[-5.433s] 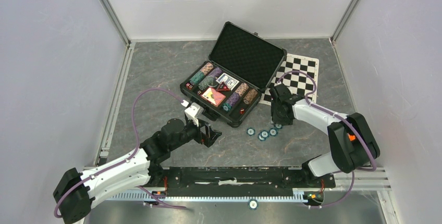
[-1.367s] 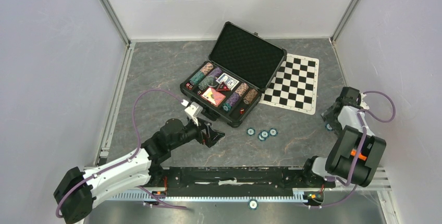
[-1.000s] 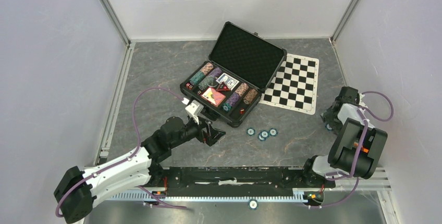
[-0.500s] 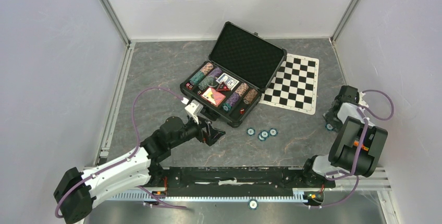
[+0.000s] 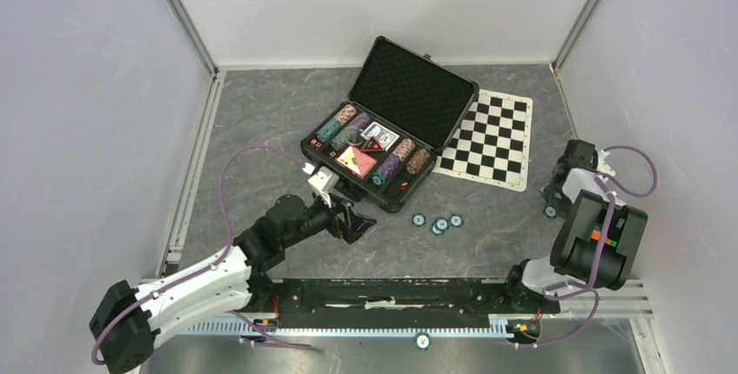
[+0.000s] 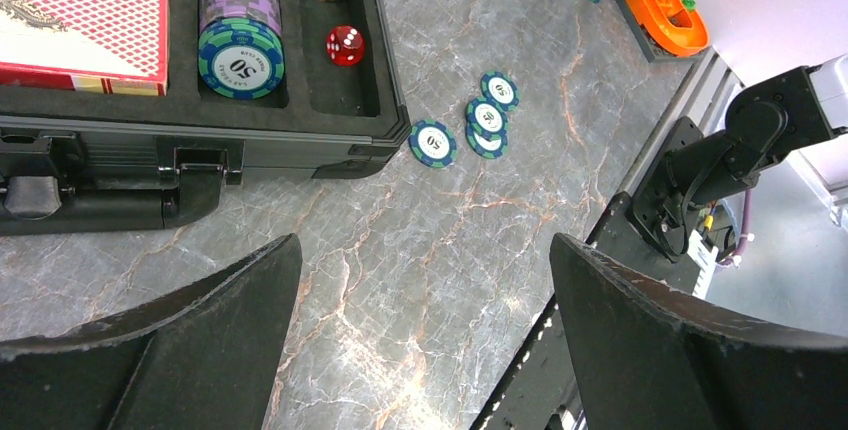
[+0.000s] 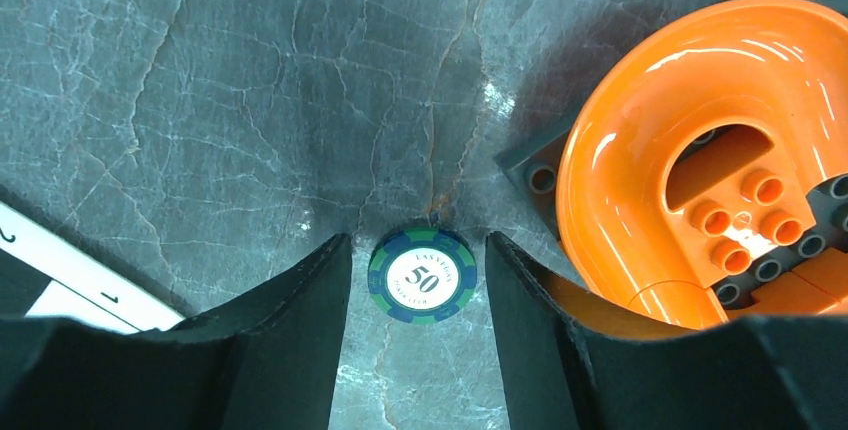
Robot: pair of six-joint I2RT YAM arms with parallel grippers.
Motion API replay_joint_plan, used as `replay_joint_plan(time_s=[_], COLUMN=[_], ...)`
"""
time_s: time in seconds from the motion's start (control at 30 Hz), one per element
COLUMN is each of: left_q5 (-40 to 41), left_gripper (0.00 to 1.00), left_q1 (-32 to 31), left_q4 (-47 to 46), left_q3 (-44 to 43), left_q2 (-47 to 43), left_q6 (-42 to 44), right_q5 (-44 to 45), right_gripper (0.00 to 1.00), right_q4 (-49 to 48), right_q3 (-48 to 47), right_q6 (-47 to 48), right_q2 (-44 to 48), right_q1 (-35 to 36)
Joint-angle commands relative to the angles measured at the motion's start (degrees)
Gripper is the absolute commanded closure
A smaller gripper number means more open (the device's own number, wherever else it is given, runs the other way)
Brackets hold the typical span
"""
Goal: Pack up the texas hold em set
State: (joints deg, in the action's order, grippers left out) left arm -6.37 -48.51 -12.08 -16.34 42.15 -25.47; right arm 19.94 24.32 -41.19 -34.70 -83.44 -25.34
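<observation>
The black case lies open at mid-table, with chip stacks, a red deck and a red die in its foam. Four teal chips lie loose in front of it. A further teal "50" chip lies flat by the right wall. My right gripper is open and straddles that chip, with a thin gap on each side. My left gripper hangs wide open over bare table just in front of the case, holding nothing.
An orange curved piece on a dark studded plate sits right beside the right finger. The chequered mat lies right of the case, its corner near the left finger. The side wall is close to the right arm.
The right gripper's jaws have narrowed around the lone chip by the wall. The wrist shifted slightly. The left arm has stayed put.
</observation>
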Motion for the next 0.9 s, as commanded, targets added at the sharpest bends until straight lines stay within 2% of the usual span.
replay_joint_plan(time_s=[0.0, 0.27, 0.53, 0.6, 0.67, 0.87], left_q5=[-0.84, -1.06, -1.62, -1.76, -1.80, -1.81], left_gripper=[0.00, 0.00, 0.00, 0.00, 0.00, 0.00], left_q1=[0.08, 0.08, 0.08, 0.08, 0.08, 0.08], left_q4=[-1.28, -1.11, -1.63, -1.63, -1.63, -1.62], left_q3=[-1.55, -0.54, -0.45, -0.36, -0.19, 0.08], left_q2=[-1.73, -3.34, -3.19, -3.49, -4.03, -4.69], left_q6=[2.10, 2.01, 1.92, 1.83, 1.83, 1.83], right_q5=[-2.46, -5.51, -5.83, -6.08, -6.12, -5.03], right_gripper=[0.42, 0.42, 0.42, 0.43, 0.48, 0.49], right_q4=[-0.19, -0.49, 1.67, 2.00, 1.82, 1.07], right_q3=[3.35, 6.09, 7.53, 7.69, 8.11, 8.52], right_q6=[-0.19, -0.78, -3.18, -3.13, -3.10, -2.15], right_q2=[-1.96, -0.79, 4.66, 4.84, 4.86, 3.97], right_q1=[0.03, -0.06, -0.06, -0.06, -0.06, -0.15])
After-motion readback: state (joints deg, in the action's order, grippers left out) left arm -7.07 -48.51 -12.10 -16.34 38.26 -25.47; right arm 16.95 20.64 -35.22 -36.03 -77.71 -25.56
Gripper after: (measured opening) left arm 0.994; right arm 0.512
